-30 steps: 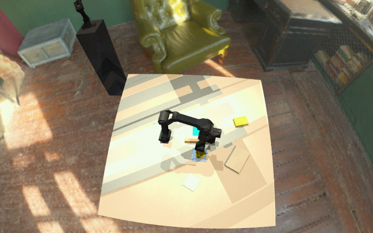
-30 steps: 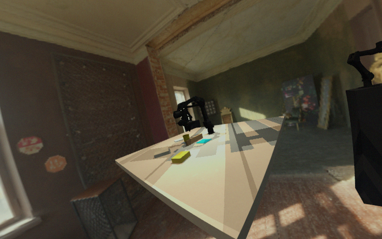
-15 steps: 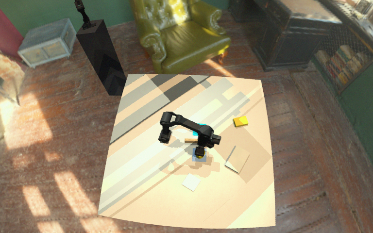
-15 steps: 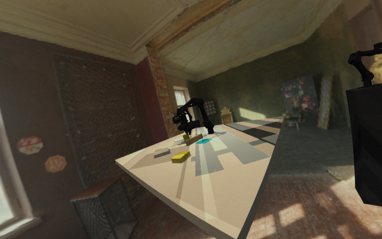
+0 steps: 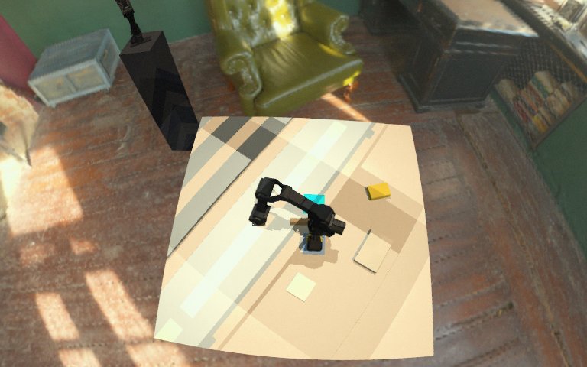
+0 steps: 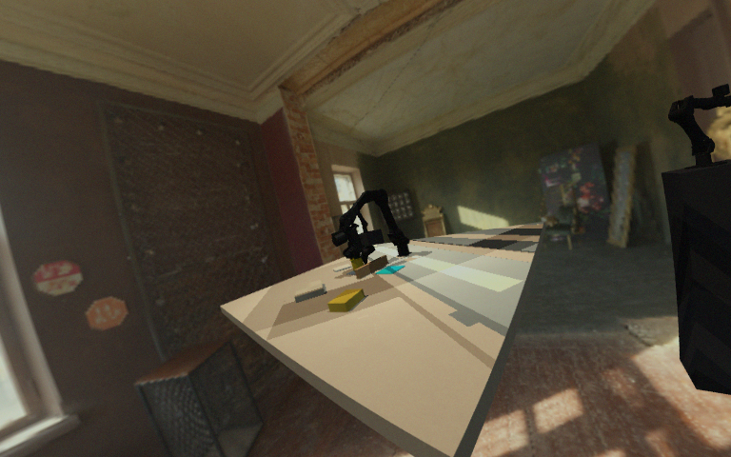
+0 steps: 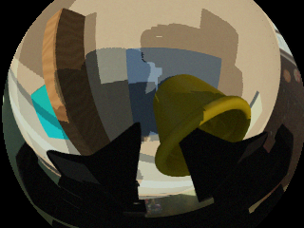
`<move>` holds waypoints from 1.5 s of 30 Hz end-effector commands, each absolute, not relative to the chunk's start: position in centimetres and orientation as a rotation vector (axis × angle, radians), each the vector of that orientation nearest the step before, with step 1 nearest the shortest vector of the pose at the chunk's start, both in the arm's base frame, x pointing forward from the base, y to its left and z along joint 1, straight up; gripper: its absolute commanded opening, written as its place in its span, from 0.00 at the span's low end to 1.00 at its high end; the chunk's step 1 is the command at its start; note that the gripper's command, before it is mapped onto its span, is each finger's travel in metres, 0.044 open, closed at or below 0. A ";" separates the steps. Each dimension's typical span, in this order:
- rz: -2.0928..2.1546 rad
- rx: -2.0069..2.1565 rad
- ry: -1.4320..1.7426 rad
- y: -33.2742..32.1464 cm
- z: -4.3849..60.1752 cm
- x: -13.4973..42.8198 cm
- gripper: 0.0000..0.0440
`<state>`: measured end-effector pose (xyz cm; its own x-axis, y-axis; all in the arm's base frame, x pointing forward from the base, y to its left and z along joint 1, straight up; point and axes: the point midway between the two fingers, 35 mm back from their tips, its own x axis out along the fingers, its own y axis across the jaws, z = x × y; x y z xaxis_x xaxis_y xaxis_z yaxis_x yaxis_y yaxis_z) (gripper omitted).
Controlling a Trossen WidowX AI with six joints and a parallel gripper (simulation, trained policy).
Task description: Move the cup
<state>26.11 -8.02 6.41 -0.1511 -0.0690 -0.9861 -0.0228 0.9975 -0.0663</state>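
1. One yellow round cup (image 5: 309,235) (image 6: 355,264) (image 7: 182,97) is at the flat blue square pad (image 5: 320,250) (image 7: 190,64).
2. The black gripper's (image 5: 314,243) (image 6: 362,260) (image 7: 161,134) fingers stand apart, one overlapping the cup's rim.
3. A brown wooden bar (image 5: 297,221) (image 6: 371,267) (image 7: 71,71) blocks the way between blue and cyan pads (image 5: 318,199) (image 6: 390,269) (image 7: 47,114).

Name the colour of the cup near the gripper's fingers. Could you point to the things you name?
The cup (image 7: 178,102) is yellow, tending to olive in shade; the wrist view shows it best.

My black arm (image 5: 298,197) (image 6: 384,207) arches over the table from its base, elbow bent high and forearm sloping down to the wrist. At its end, my gripper (image 5: 314,243) (image 6: 365,260) (image 7: 158,125) points downward, its two dark fingers parted, a gap visible between their tips.
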 end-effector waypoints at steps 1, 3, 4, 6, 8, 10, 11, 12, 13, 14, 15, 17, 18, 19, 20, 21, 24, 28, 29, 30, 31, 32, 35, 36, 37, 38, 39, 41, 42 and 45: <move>0.006 -0.100 1.727 -8.1 5.9 25.9 0.21; 0.028 -0.121 1.729 -8.2 5.9 25.8 0.10; 0.039 -0.131 1.730 -8.2 5.9 25.7 0.04; 0.059 -0.149 1.730 -8.2 6.0 25.7 0.00; 0.078 -0.164 1.724 -8.2 6.3 25.7 0.00; 0.097 -0.179 1.718 -8.2 6.6 25.8 0.00; 0.106 -0.185 1.714 -8.1 6.8 25.8 0.00; 0.114 -0.192 1.710 -8.1 7.0 25.8 0.00; 0.122 -0.196 1.708 -8.0 7.2 25.8 0.00; 0.129 -0.201 1.705 -7.9 7.4 25.8 0.01; 0.136 -0.205 1.702 -7.9 7.6 25.9 0.01; 0.147 -0.213 1.694 -7.7 8.1 25.9 0.01; 0.153 -0.217 1.691 -7.6 8.3 26.0 0.01; 0.158 -0.221 1.686 -7.5 8.6 26.0 0.01; 0.162 -0.226 1.682 -7.4 8.9 26.1 0.01; 0.167 -0.230 1.678 -7.2 9.1 26.1 0.01; 0.179 -0.242 1.663 -6.8 9.9 26.3 0.02; 0.194 -0.259 1.641 -6.2 10.9 26.8 0.02; 0.197 -0.264 1.635 -6.1 11.1 26.9 0.02; 0.201 -0.269 1.630 -5.9 11.3 27.0 0.02; 0.205 -0.274 1.624 -5.7 11.5 27.1 0.02; 0.208 -0.279 1.618 -5.5 11.7 27.3 0.02; 0.219 -0.295 1.601 -4.9 12.3 27.6 0.01; 0.222 -0.300 1.595 -4.6 12.4 27.8 0.01; 0.226 -0.305 1.589 -4.4 12.6 27.9 0.00; 0.229 -0.311 1.583 -4.2 12.7 28.0 0.00; 0.232 -0.316 1.577 -3.9 12.9 28.2 0.00; 0.238 -0.326 1.565 -3.4 13.1 28.4 0.00; 0.241 -0.331 1.559 -3.2 13.2 28.5 0.00; 0.250 -0.345 1.541 -2.3 13.5 28.8 0.00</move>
